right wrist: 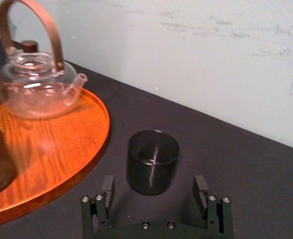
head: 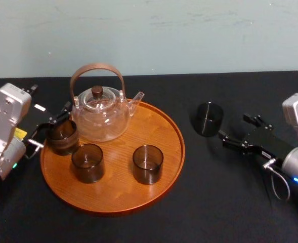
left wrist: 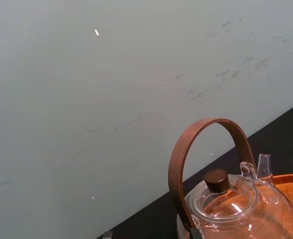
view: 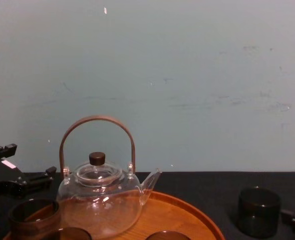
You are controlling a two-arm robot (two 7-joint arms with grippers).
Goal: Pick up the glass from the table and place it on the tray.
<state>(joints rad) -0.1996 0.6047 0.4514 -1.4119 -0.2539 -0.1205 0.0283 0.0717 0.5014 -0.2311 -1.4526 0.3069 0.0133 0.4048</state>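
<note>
On tray [head: 118, 195]: teapot [head: 100, 119], three empty glasses [head: 88, 163], left gripper [head: 52, 126] alongside; right gripper [right wrist: 154, 180] fingers [right wrist: 108, 188] spread near table [head: 214, 202] glass [head: 208, 119].

Setting: robotics lab bench. Grounds: table [head: 229, 212] under a matte black covering, standing against a bare, scuffed pale green wall [head: 189, 30]; one grey robot arm [head: 7, 121] at each side; a tea set laid out on it: glass teapot [head: 100, 116], dark glasses [head: 208, 119], round wooden tray [head: 159, 131].
</note>
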